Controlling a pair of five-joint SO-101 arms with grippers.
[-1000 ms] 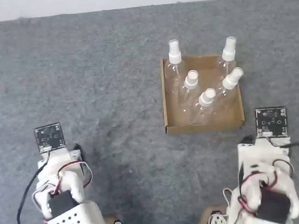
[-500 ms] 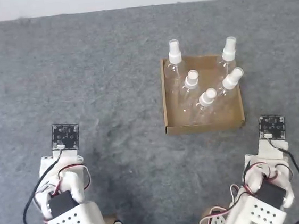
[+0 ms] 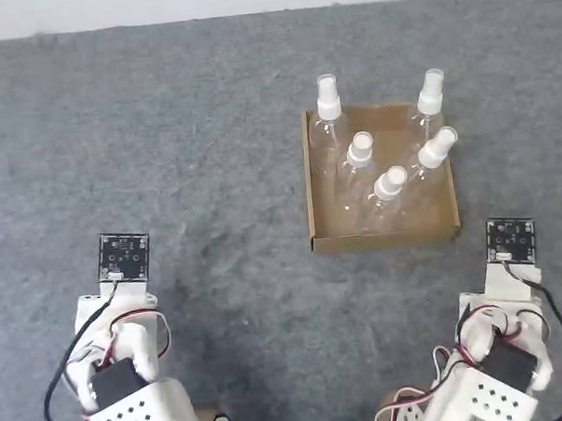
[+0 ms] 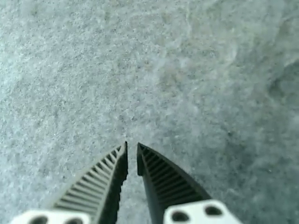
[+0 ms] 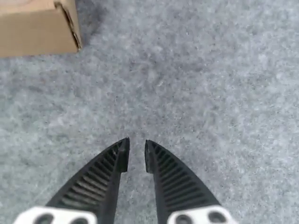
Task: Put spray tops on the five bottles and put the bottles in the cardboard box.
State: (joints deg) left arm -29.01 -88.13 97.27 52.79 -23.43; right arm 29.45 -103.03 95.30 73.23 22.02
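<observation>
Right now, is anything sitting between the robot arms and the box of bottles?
Nothing visible does. Bare grey carpet lies between the left end effector, the right end effector and the brown cardboard box, where five clear bottles with white spray tops already stand.

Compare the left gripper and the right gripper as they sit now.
The right gripper has a corner of the cardboard box a little ahead of it; the left gripper faces bare grey carpet, away from the box. The right gripper's jaws are closed slightly further than the left gripper's. Shared: both hold nothing, with jaws nearly closed, pointing down at the carpet.
</observation>
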